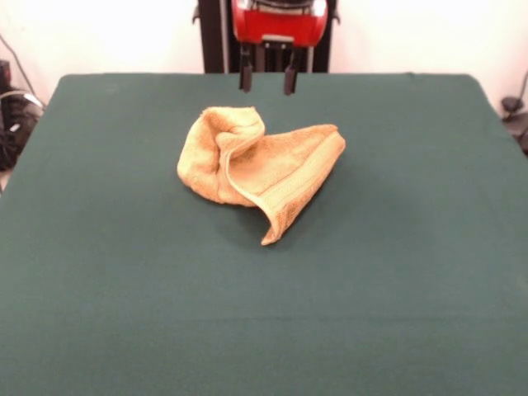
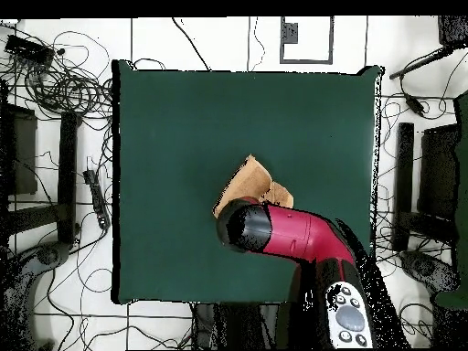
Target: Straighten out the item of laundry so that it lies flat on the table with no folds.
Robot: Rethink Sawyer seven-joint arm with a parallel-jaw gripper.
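towel (image 1: 260,169): crumpled and folded over itself near the middle of the green table (image 1: 124,289), one ribbed band showing | gripper (image 1: 267,80): raised clear of the cloth, fingers apart, holding nothing | arm (image 2: 292,233): reaches in above the table, partly covering the towel from overhead | towel sits just in front of and below the gripper

The setting is a robotics lab or test cell, not a home. One table (image 1: 82,313) covered in dark green cloth stands alone on a pale tiled floor (image 2: 155,329). Loose black cables (image 2: 64,87) run in coils and tangles across the floor on both sides of it. Dark stands and equipment (image 2: 416,183) flank the table. A red and black arm (image 2: 292,233) reaches over it from a pedestal. The wall (image 1: 124,33) behind is plain white.
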